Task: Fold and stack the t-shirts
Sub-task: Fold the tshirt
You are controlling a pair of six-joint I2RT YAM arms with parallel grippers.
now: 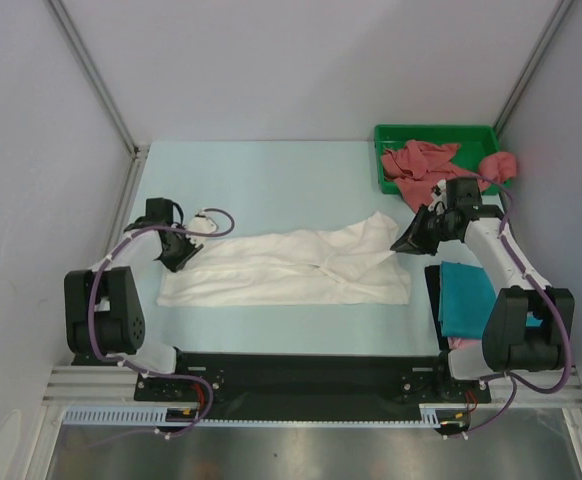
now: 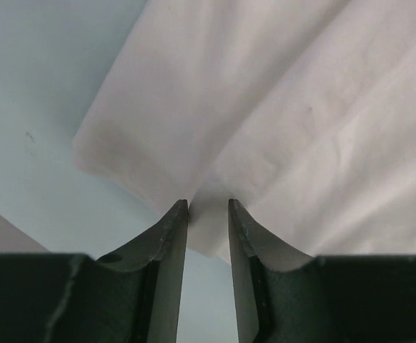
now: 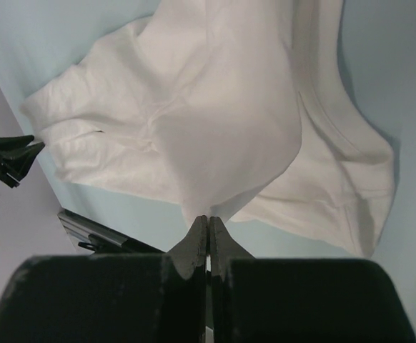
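Note:
The white t-shirt lies spread across the middle of the table. My left gripper is at its left end. In the left wrist view the jaws stand narrowly apart with an edge of the white t-shirt loose between their tips. My right gripper is at the shirt's far right corner. In the right wrist view it is shut on a fold of the white t-shirt and holds it lifted, so the cloth hangs in a tent from the tips.
A green tray at the back right holds crumpled dusty red shirts, and one more hangs over its right rim. A folded teal shirt lies on a pink one by the right arm's base.

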